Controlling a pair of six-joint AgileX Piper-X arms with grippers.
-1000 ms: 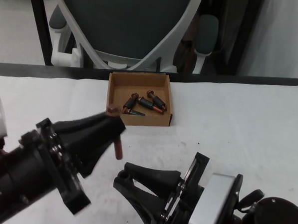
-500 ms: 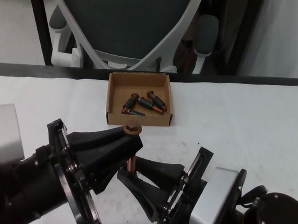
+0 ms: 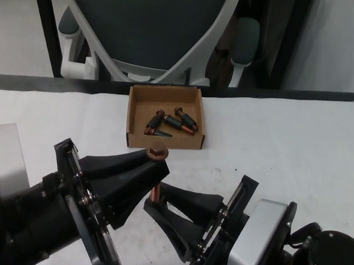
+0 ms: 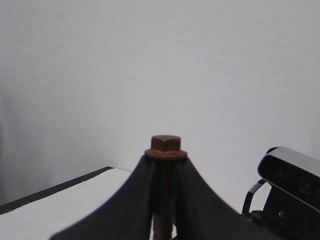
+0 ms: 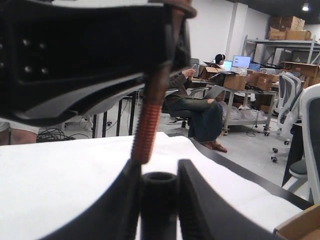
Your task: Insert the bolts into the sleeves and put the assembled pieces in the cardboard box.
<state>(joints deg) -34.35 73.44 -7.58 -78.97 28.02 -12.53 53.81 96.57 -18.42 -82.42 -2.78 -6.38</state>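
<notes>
- Bolt [image 3: 158, 153] pinched head-up by left gripper [image 3: 151, 162], brought nearer from cardboard box [image 3: 164, 142] since a second ago.
- Sleeve [image 5: 159, 181] clamped in right gripper [image 5: 159, 171], just under thread tip.

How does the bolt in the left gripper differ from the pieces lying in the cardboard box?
The bolt stands upright, clamped in the left gripper; the pieces lie on their sides in the cardboard box. The bolt's thread is bare, while the pieces carry dark sleeves. Both have copper-coloured heads.
</notes>
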